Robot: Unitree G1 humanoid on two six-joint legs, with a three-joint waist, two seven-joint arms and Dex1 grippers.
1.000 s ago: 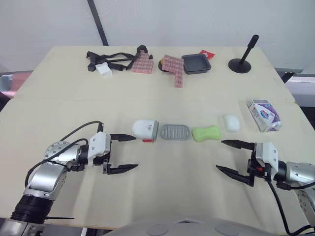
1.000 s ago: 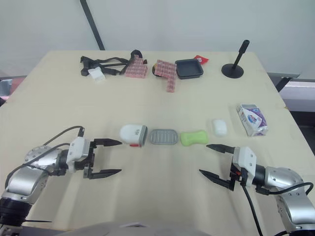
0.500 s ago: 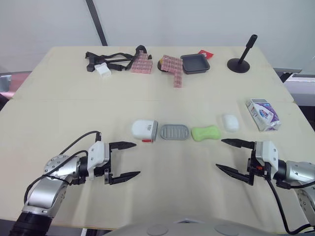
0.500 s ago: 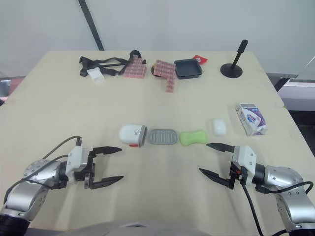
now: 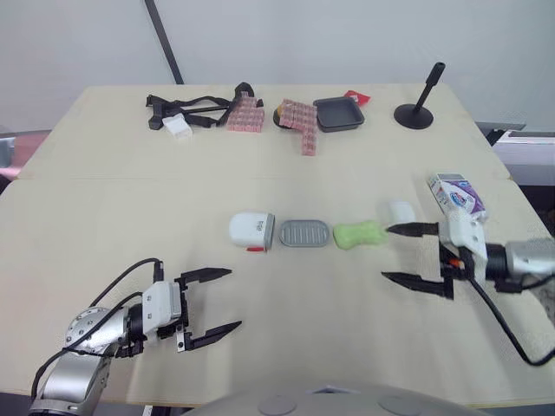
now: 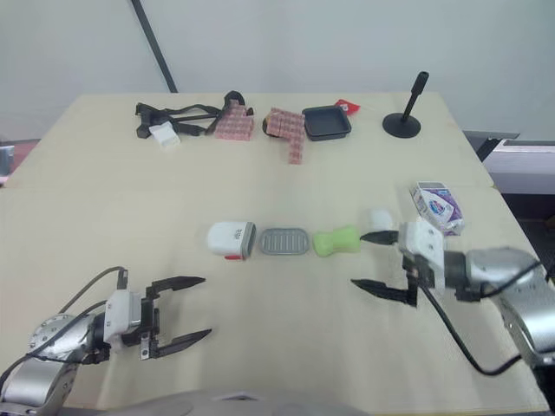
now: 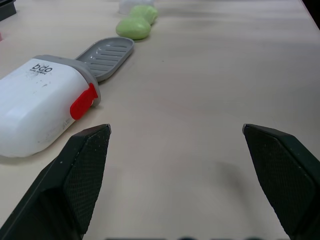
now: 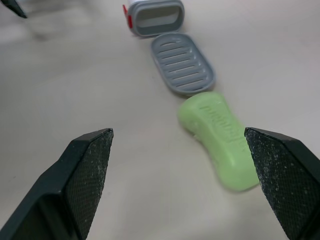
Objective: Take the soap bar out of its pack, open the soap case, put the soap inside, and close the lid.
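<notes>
The green soap bar (image 5: 360,233) lies bare on the table in a row with the grey ridged tray (image 5: 305,232) and the white case shell (image 5: 252,230), which has a red tab and lies on its side. A small white rounded piece (image 5: 401,211) sits just right of the soap, and the printed soap pack (image 5: 457,196) lies further right. My right gripper (image 5: 387,253) is open just right of the soap, one finger close to its end, holding nothing. My left gripper (image 5: 232,299) is open and empty, well short of the case. The right wrist view looks at the soap (image 8: 220,137) and tray (image 8: 182,62).
Along the far edge lie black straps (image 5: 186,108), pink patterned blocks (image 5: 300,120), a black square dish (image 5: 338,113) and a black stand (image 5: 417,113). Bare tabletop stretches between the two grippers and in front of the row.
My left gripper has drawn back toward me, away from the case. My right gripper has moved forward and slightly inward, up beside the green soap. Both stay open.
</notes>
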